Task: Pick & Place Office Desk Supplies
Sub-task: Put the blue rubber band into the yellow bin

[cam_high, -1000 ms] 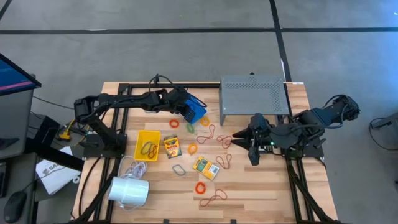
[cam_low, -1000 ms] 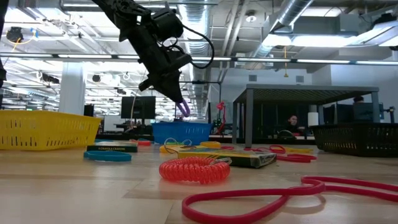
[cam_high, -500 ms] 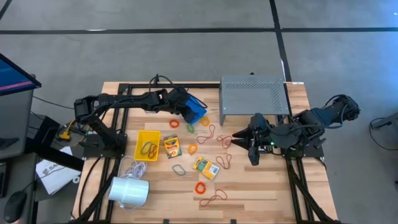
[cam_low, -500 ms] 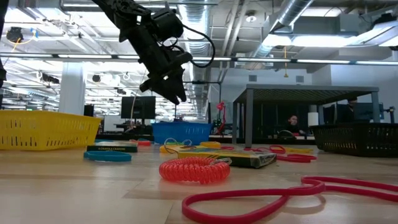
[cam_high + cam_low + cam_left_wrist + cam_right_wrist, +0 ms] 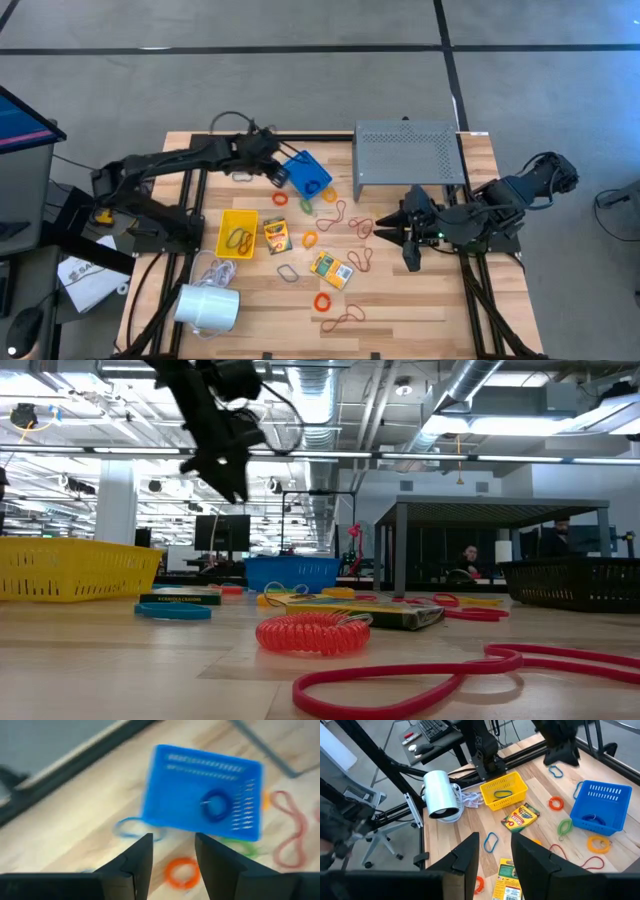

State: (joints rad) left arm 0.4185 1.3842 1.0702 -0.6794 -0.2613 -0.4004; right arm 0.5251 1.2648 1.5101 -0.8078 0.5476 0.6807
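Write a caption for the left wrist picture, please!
Open left gripper hovers over a blue basket holding a dark blue rubber band.

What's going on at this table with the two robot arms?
Two robot arms are sorting office supplies on a wooden table. The left end effector, open and empty, hangs beside the blue basket, which holds a dark blue rubber band. The right end effector waits open above the table in front of the grey shelf. Loose rubber bands and crayon boxes lie scattered on the table, and a yellow basket holds another band.
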